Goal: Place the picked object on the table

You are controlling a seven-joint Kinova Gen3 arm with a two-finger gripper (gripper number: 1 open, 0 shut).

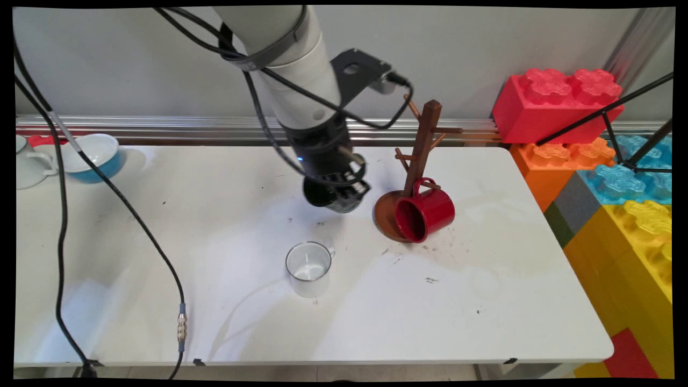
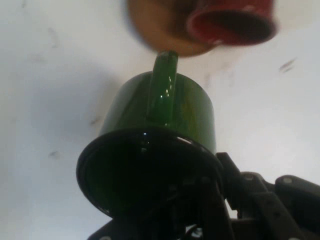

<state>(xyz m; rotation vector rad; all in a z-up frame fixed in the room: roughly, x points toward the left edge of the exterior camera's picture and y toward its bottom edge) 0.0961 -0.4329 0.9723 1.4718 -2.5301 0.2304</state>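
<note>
A white robot arm reaches down over the middle of a white tabletop (image 1: 484, 301), its black two-finger gripper (image 1: 344, 196) closed on the rim of a dark green enamel mug (image 2: 160, 135). In the hand view the mug fills the middle of the frame, tilted with its dark mouth toward the camera and its green loop handle uppermost, while one black finger (image 2: 212, 210) appears to sit inside the rim; the other is hidden by the mug's wall. From the main view only the mug's dark opening shows beneath the wrist, well above the tabletop.

Just to the right stands a brown wooden mug tree (image 1: 422, 145) with short pegs on a round base. A glossy red enamel mug (image 1: 424, 212) hangs by its handle from a low peg, tipped on its side with its mouth facing the near left, over the base.

Nearer the camera, apart from the gripper, a white enamel mug (image 1: 309, 267) stands upright with its small handle to the right. At the far left edge sit a blue bowl with a white inside (image 1: 97, 156) and, beside it, a white cup (image 1: 27, 164) that is cut by the frame. Oversized toy building blocks (image 1: 559, 102) in red, orange, blue and yellow are stacked past the tabletop's right end. Black cables (image 1: 62, 215) trail down across the left side.
</note>
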